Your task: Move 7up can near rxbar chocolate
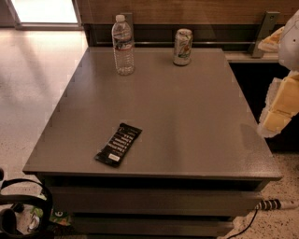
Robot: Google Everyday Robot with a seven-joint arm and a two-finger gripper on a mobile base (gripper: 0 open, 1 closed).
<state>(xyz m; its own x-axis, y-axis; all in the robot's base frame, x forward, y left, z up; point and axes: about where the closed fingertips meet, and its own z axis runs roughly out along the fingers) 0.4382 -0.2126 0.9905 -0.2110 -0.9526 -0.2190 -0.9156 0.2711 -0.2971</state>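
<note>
Items I logged:
- Grey table (pixel 187 121), flat top.
- Clear water bottle (pixel 123 44), white cap; stood upright on far left part of tabletop.
- Pale speckled floor (pixel 32 93) lay to left.
- Black basket (pixel 23 205) sat low left, beside table base.
- Cable (pixel 271 204) lay on floor, low right.
- Wood panelling (pixel 187 9) ran behind.

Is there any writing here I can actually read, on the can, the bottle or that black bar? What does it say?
Nothing can be read outright.
7up can: green and red markings, too blurred to read.
rxbar chocolate: rows of white text, too small to read.
Water bottle: label band, unreadable.
Claw, beyond the right side of the table: no writing seen.
</note>
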